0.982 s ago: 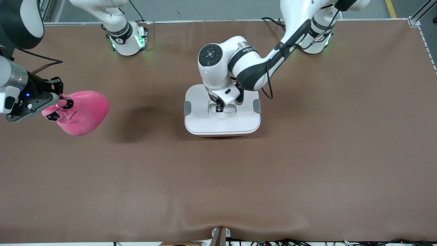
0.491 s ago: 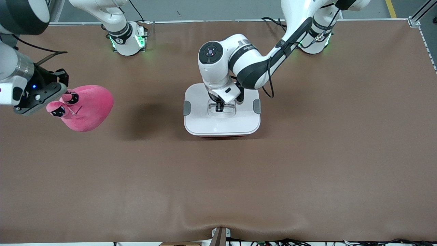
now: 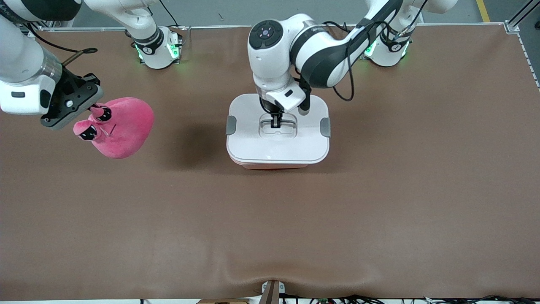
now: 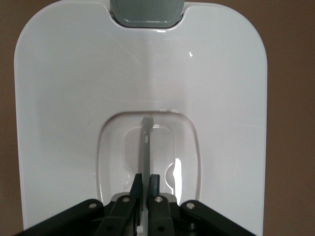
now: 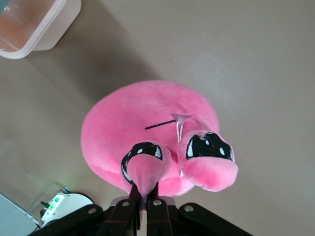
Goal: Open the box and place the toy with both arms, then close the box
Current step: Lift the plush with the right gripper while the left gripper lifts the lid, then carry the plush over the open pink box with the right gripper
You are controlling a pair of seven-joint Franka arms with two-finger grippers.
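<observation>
While clamping shut on the thin grey handle bar (image 4: 145,142) in the recessed centre, with the left gripper (image 3: 275,122), now lifting the white rounded plastic lid (image 3: 253,143) where a second ago merely gripping it. Showing a sliver of the salmon-pink translucent box base (image 3: 276,166) under the lid's nearer edge, so apparently parting lid from base and opening the box. Keeping the lid level, both grey side clips (image 3: 230,125) riding up with it.

Clenching one black-banded eye stalk of the soft bright-pink plush toy (image 3: 126,128) with the right gripper (image 3: 95,113), and carrying it higher and closer to the box than a second ago. Hanging over the brown table (image 3: 270,219) toward the right arm's end, well apart from the box, rounded body dangling below the pinched eye, second eye sticking out beside it. Probably needing the lid swung aside before dropping the toy in.
</observation>
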